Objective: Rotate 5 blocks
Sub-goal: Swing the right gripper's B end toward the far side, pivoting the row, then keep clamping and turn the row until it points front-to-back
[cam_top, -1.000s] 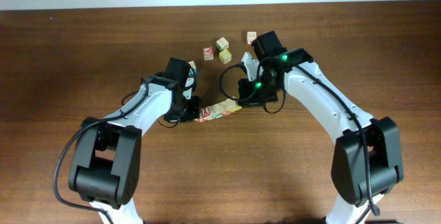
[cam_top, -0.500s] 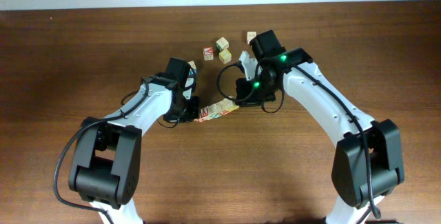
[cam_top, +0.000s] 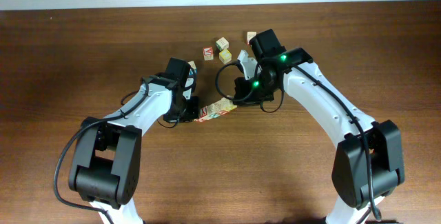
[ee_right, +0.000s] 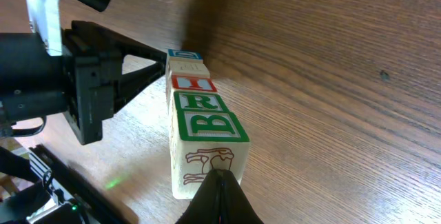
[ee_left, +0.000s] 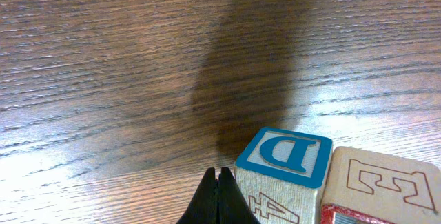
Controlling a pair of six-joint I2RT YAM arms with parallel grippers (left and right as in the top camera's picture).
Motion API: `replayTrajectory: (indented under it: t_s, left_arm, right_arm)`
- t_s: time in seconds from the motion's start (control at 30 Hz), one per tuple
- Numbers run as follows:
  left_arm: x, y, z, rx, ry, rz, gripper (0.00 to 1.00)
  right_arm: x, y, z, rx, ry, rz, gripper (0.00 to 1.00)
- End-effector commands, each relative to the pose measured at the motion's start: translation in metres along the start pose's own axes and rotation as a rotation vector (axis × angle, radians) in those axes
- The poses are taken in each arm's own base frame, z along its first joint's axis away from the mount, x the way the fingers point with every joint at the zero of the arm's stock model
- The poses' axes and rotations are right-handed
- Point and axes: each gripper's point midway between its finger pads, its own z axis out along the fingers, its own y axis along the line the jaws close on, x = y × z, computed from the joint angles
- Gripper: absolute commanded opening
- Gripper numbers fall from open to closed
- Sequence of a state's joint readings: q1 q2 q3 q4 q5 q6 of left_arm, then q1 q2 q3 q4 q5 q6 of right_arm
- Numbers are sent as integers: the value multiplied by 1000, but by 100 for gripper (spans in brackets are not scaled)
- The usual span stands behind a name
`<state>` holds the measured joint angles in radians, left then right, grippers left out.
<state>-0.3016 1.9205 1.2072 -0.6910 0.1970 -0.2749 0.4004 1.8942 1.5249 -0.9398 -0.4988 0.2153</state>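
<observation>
Several alphabet blocks (cam_top: 217,109) lie end to end in a slanted row on the table between my two grippers. In the right wrist view the row runs from a green B block (ee_right: 207,129) past a green R (ee_right: 198,102) and a red I (ee_right: 193,84) to a blue-marked cube (ee_right: 182,54). My right gripper (ee_right: 219,177) is shut, with its tips pressed on the B block's end face. At the other end my left gripper (ee_left: 218,182) is shut, its tips against the side of the blue D cube (ee_left: 286,156). An E block (ee_left: 386,181) sits next to that cube.
Several loose cubes lie behind the row: a red-printed one (cam_top: 208,52), two pale ones (cam_top: 221,43) (cam_top: 225,56), and one by the right arm (cam_top: 251,38). Both arms (cam_top: 148,107) (cam_top: 324,100) slant inward from the near edge.
My right gripper has shifted slightly left, nudging the row's right end with it. The left gripper has stayed put.
</observation>
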Motion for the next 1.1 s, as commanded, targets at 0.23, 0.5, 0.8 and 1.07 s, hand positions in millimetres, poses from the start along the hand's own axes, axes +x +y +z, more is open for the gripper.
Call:
replayTrajectory:
  t_s: [0.23, 0.5, 0.8, 1.07]
  left_arm:
    - [9, -46, -2, 189, 38, 43, 0]
    - [9, -46, -2, 189, 38, 43, 0]
    - [9, -46, -2, 189, 38, 43, 0]
    - [6, -40, -3, 183, 31, 27, 0]
  right_arm:
    - [9, 40, 16, -89, 35, -50, 4]
    - [8, 44, 17, -93, 29, -54, 4]
    - [4, 44, 17, -93, 14, -46, 4]
    - [2, 44, 17, -91, 9, -46, 4]
